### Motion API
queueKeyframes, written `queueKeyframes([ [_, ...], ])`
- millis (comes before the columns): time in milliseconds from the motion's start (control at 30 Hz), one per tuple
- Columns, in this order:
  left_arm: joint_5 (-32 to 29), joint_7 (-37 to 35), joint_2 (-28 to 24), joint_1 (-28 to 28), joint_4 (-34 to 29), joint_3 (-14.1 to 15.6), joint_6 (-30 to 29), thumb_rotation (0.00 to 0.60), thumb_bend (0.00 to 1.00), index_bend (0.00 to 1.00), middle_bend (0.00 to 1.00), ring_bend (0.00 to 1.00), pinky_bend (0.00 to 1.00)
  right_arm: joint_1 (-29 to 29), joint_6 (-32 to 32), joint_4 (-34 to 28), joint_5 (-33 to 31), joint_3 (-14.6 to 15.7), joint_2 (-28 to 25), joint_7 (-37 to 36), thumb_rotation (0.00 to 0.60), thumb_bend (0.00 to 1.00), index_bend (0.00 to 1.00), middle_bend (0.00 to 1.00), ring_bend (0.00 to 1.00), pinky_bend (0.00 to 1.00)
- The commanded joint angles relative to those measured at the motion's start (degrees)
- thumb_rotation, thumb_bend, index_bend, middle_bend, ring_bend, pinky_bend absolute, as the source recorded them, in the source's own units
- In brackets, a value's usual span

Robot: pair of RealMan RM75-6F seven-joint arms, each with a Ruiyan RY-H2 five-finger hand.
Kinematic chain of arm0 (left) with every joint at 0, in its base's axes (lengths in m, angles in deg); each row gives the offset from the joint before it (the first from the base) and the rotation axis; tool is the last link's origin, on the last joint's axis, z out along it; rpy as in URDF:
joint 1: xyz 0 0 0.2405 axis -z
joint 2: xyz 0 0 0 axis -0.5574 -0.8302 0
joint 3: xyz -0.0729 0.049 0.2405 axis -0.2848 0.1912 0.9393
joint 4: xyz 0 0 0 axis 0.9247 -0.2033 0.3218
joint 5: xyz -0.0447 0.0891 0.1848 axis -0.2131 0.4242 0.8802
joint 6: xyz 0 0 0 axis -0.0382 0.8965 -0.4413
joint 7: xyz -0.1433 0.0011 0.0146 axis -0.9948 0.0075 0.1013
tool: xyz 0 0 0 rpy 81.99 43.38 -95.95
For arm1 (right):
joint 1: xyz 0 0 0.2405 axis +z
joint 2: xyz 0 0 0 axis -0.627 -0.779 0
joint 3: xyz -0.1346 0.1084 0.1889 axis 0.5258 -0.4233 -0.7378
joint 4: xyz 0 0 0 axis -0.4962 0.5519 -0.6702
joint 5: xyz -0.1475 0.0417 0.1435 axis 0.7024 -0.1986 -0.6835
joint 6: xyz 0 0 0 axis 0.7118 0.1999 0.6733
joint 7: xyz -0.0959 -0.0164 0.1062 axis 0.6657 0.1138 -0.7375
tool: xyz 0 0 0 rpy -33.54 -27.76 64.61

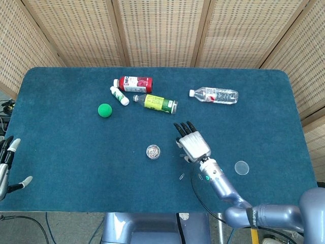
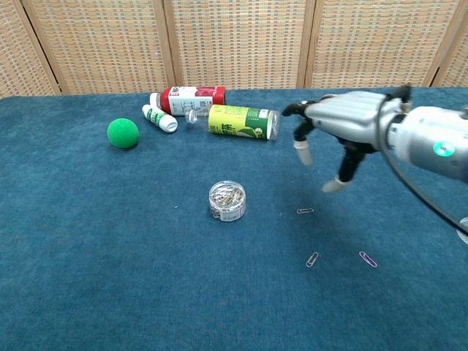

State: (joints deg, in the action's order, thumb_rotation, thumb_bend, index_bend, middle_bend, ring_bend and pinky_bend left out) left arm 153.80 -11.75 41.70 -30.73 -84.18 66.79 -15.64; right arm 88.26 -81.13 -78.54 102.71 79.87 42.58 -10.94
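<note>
Right hand [image 2: 344, 135] empty, fingers spread, hovering above loose paper clips [image 2: 305, 210] on the counter [image 1: 61, 147]; thin and flat, likely to slip from blunt fingertips.

Paperclip jar [image 1: 153, 151] left of right hand [image 1: 192, 144], loose paperclips [image 2: 312, 259] in front, bottles [image 1: 160, 103] behind

The right hand [image 1: 192, 144] has a silver-grey metal back, black fingers [image 1: 184, 127] and pale fingertips [image 2: 301, 153]. Its arm [image 1: 223, 188] is glossy silver-blue, with a small green light at 3 o'clock in the chest view and a thin black cable [image 1: 203, 201]. The left hand [image 1: 6, 165] is black with white tips.
</note>
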Motion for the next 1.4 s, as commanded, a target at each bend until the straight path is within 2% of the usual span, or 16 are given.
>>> queueKeyframes([
  [33, 0.3, 0.1, 0.1, -0.1, 0.0, 0.2, -0.2, 0.600, 0.00, 0.00, 0.00, 0.00, 0.00, -2.9, 0.3, -2.5, 4.8, 4.0, -4.0, -2.7, 0.600, 0.02, 0.49, 0.00, 0.00, 0.00],
  [100, 0.6, 0.2, 0.1, -0.1, -0.1, 0.3, -0.3, 0.600, 0.00, 0.00, 0.00, 0.00, 0.00, -3.7, 0.9, -2.7, 7.4, 5.7, -5.5, -3.8, 0.600, 0.09, 0.49, 0.00, 0.00, 0.00],
  [200, 1.1, 0.3, 0.1, -0.3, -0.2, 0.4, -0.6, 0.600, 0.00, 0.00, 0.00, 0.00, 0.00, -4.8, 1.3, -1.3, 13.4, 8.9, -7.1, -4.4, 0.600, 0.27, 0.49, 0.00, 0.00, 0.00],
  [233, 1.2, 0.3, 0.1, -0.3, -0.2, 0.5, -0.7, 0.600, 0.00, 0.00, 0.00, 0.00, 0.00, -5.2, 2.2, -0.6, 16.8, 11.2, -7.7, -4.9, 0.600, 0.35, 0.49, 0.00, 0.00, 0.00],
  [300, 1.3, 0.3, 0.1, -0.3, -0.2, 0.5, -0.8, 0.600, 0.00, 0.00, 0.00, 0.00, 0.00, -5.6, 2.9, 0.0, 20.1, 12.8, -8.3, -6.9, 0.600, 0.48, 0.49, 0.00, 0.00, 0.00],
  [367, 1.4, 0.3, 0.2, -0.3, -0.2, 0.6, -0.7, 0.600, 0.00, 0.00, 0.00, 0.00, 0.00, -5.8, 3.6, 1.1, 23.1, 13.8, -8.5, -8.2, 0.600, 0.63, 0.49, 0.00, 0.00, 0.00],
  [433, 1.5, 0.4, 0.2, -0.3, -0.2, 0.6, -0.7, 0.600, 0.00, 0.00, 0.00, 0.00, 0.00, -6.0, 3.7, 2.2, 25.7, 14.4, -8.2, -8.4, 0.600, 0.73, 0.49, 0.00, 0.00, 0.00],
  [533, 1.5, 0.4, 0.2, -0.3, -0.2, 0.6, -0.6, 0.600, 0.00, 0.00, 0.00, 0.00, 0.00, -6.4, 3.7, 3.3, 27.8, 14.8, -7.7, -7.9, 0.600, 0.82, 0.47, 0.00, 0.00, 0.00],
  [767, 1.4, 0.4, 0.3, -0.3, -0.1, 0.6, -0.4, 0.600, 0.00, 0.00, 0.00, 0.00, 0.00, -7.5, 5.2, 5.3, 28.8, 14.4, -5.4, -4.9, 0.600, 0.83, 0.39, 0.00, 0.00, 0.00],
  [1400, 1.1, 0.8, 0.6, -0.1, 0.2, 0.6, 0.0, 0.600, 0.00, 0.00, 0.00, 0.00, 0.00, -10.2, 7.8, 9.3, 28.7, 12.7, -3.1, -4.4, 0.600, 0.83, 0.39, 0.00, 0.00, 0.00],
])
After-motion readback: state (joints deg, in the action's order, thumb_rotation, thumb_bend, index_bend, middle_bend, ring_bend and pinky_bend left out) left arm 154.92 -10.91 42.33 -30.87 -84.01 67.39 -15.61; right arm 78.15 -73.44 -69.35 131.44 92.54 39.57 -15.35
